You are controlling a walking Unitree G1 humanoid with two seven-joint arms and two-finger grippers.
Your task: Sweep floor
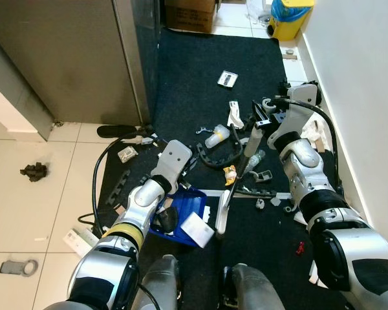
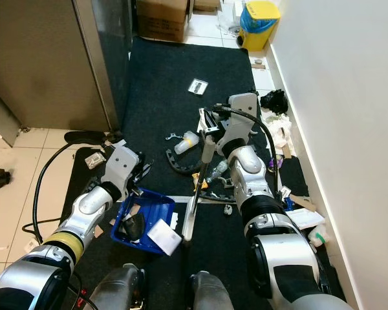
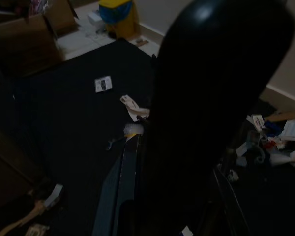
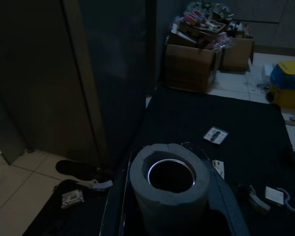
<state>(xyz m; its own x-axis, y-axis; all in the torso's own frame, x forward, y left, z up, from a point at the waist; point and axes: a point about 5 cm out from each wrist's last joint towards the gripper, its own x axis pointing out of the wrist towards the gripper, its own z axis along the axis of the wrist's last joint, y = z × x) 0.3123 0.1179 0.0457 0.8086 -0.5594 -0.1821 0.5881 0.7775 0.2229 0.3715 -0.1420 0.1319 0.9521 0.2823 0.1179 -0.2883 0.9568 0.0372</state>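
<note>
left arm (image 1: 126,229): I see silver shells, black joints, a yellow band near the elbow.
right arm (image 1: 323,206): I see silver segments split by black rings, bulky at the shoulder.
left wrist (image 1: 171,158): my view shows a pale grey angular housing.
right wrist (image 1: 297,110): I see a grey block with black fittings.
cable (image 1: 326,126): a black one loops off my right wrist.
legs (image 1: 200,284): I see two rounded grey-silver tops, dark between them.
held handle: in my left wrist view, glossy black, rounded tip.
</note>
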